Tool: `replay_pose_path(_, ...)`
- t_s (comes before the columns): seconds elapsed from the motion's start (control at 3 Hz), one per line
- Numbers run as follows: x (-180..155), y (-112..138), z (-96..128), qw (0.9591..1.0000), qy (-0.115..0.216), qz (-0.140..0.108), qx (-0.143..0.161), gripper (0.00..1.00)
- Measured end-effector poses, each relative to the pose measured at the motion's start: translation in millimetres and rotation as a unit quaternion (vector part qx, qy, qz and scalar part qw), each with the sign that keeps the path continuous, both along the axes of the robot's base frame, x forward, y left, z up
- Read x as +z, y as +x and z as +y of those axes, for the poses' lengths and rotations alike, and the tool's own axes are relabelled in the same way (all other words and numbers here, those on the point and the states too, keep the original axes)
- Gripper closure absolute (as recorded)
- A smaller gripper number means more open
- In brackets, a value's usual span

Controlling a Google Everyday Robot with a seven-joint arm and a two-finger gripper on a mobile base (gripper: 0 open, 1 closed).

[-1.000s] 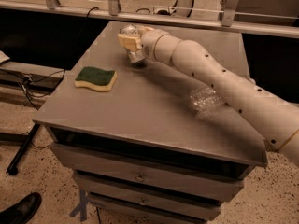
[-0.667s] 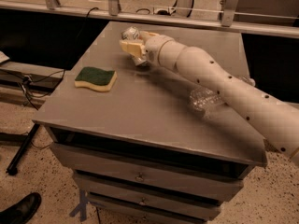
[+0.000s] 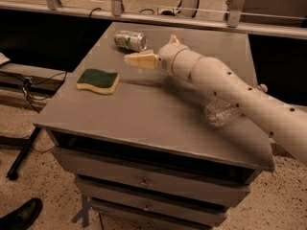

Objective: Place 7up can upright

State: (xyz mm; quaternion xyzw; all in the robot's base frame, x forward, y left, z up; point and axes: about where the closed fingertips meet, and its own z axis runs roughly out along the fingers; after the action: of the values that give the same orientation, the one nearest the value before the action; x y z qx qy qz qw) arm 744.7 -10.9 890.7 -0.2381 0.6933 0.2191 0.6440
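Note:
The 7up can (image 3: pixel 130 40) lies on its side near the far edge of the grey table (image 3: pixel 144 114), one shiny end facing right. My gripper (image 3: pixel 149 50) hovers just to the right of and in front of the can, with nothing in it. Its jaws stand open: one cream finger (image 3: pixel 140 60) points left below the can, the other (image 3: pixel 173 39) sticks up behind the wrist. The white arm runs in from the lower right.
A green and yellow sponge (image 3: pixel 98 80) lies on the left of the table. A clear crinkled plastic bottle (image 3: pixel 220 111) lies at the right, partly under my arm. Metal railing runs behind the table. Drawers sit below the tabletop.
My gripper was around the can a second ago. It has drawn back toward the right and front, leaving the can lying on its side in about the same place.

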Motion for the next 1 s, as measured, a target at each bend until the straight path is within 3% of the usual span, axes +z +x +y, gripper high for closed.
replay_pose_path(0.67, 26.1, 7.7, -4.9, 0.9994, -0.033, 0.010, 0.004, 0.00)
replay_pose_path(1.0, 39.6, 22.3, -2.8, 0.9980, -0.054, 0.032, 0.005, 0.00)
